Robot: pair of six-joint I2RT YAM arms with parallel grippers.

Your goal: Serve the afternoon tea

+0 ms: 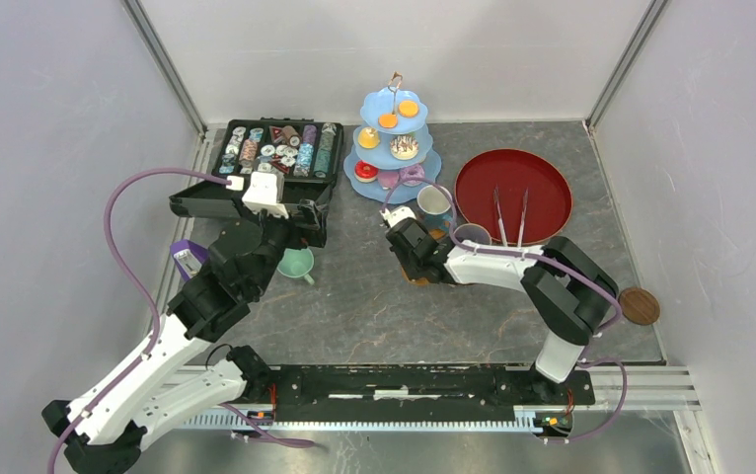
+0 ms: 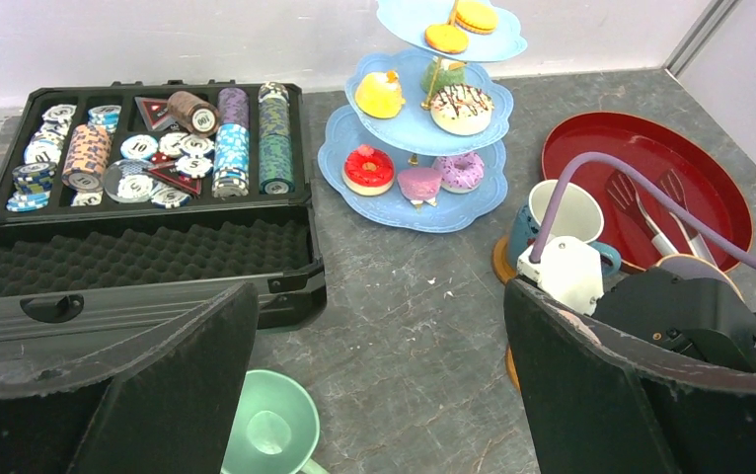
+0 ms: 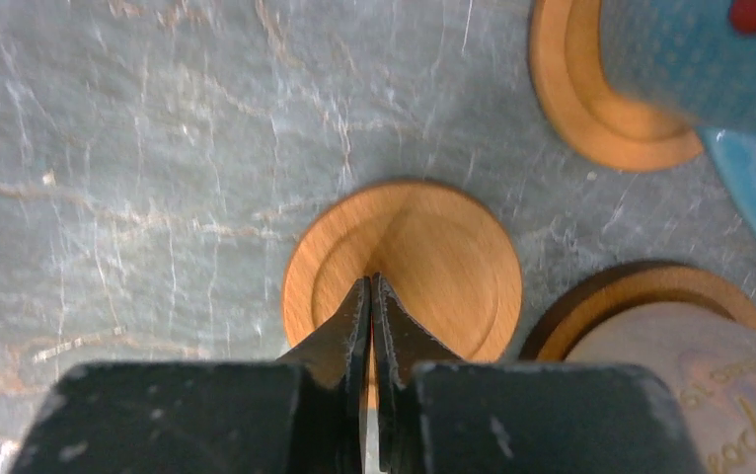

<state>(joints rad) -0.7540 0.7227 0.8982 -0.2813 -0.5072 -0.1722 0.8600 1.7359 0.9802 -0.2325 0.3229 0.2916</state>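
The pale-blue stand point(image 2: 340, 158) holds orange, yellow, red, pink and purple pastries point(image 2: 367, 168), plus a white pastry point(image 2: 461, 107) striped with dark drizzle. Right of the stand: a deep red tray point(image 2: 591, 148). Left of it: a black case point(image 2: 157, 257) of multicoloured chips point(image 2: 231, 158). In front of it: a mint green mug point(image 2: 267, 430), a honey-brown coaster point(image 3: 433, 257), and the grey, white-veined table point(image 2: 404, 326)

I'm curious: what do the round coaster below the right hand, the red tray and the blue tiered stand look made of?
Coaster: probably wood, matte light brown with faint grain and a raised rim. Red tray: glossy sheen, lacquer or plastic, hard to tell. Tiered stand: smooth pale blue with scalloped edges, perhaps ceramic or plastic.
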